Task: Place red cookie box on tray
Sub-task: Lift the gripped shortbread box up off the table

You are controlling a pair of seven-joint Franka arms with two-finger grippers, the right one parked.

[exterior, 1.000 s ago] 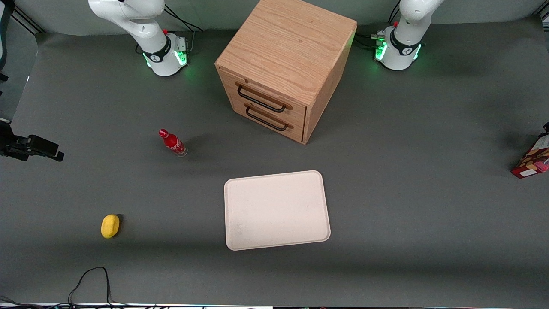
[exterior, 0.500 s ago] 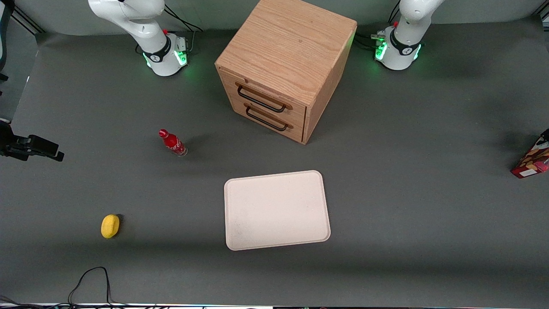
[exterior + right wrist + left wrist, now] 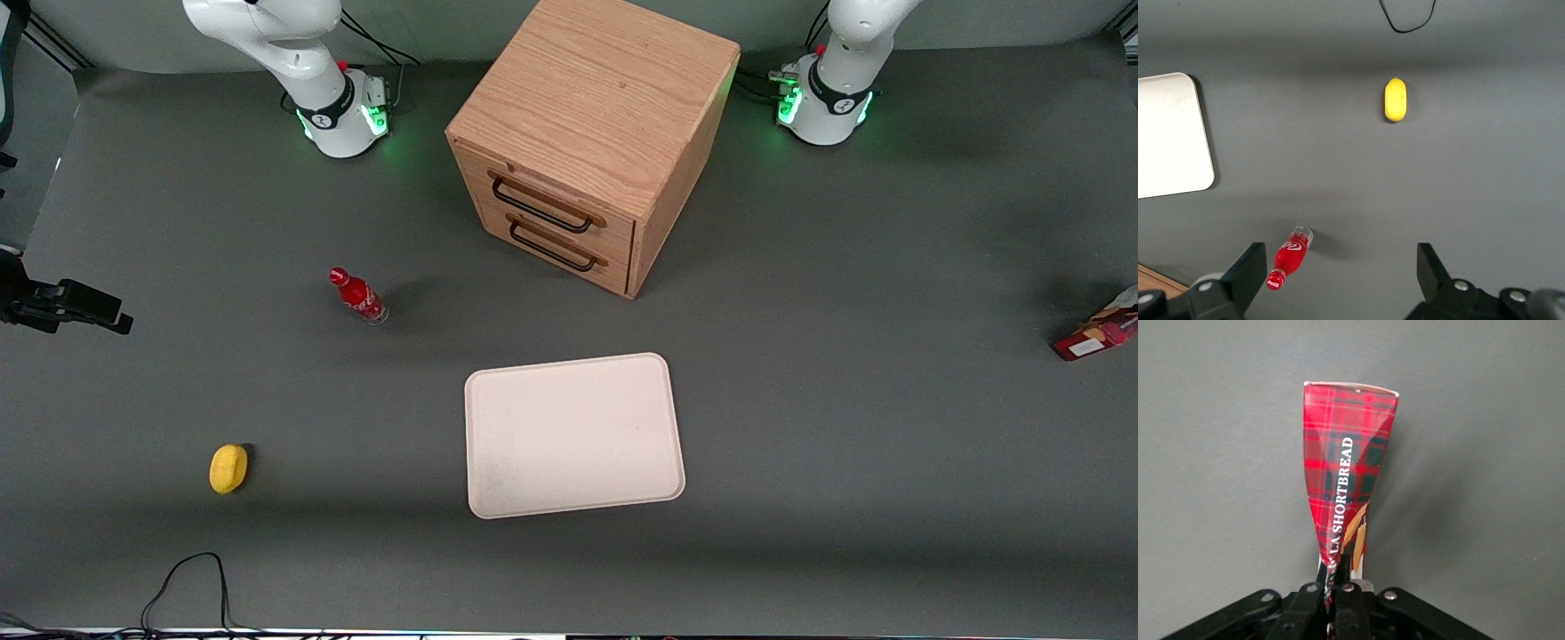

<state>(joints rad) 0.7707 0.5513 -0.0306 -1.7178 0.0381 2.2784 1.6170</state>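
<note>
**A:** Start with the front view. Where is your red cookie box (image 3: 1097, 335)?

**B:** You'll find it at mid-height on the very edge of the frame, at the working arm's end of the table (image 3: 845, 373). Only part of it shows, with the white end panel turned toward the frame's centre. The tray (image 3: 498, 498) sits in the lower middle of the frame, nearer the camera than the drawer cabinet (image 3: 596, 107) and well apart from the box. You won't see the gripper in this view.

**A:** And the left wrist view?

**B:** There your gripper (image 3: 1337, 587) is clamped on one end of the red cookie box (image 3: 1346, 463), and the cardboard is pinched flat between the fingers. The box's long axis runs straight out from the fingertips and its free end is wider. I judge the grasp is made and the carry comes next.

**A:** What does that move turn on?

**B:** The tray lies sideways from the box, toward the parked arm's end and slightly nearer the camera. You hold the box by its tip, so expect the free end to swing. I'd lay its length across the tray's short side.

**A:** And the right wrist view?

**B:** It shows you only a corner of the tray (image 3: 1171, 133), the red bottle (image 3: 1290, 257) and a yellow object (image 3: 1395, 99), with no box, and gripper fingers along the bottom.
</note>
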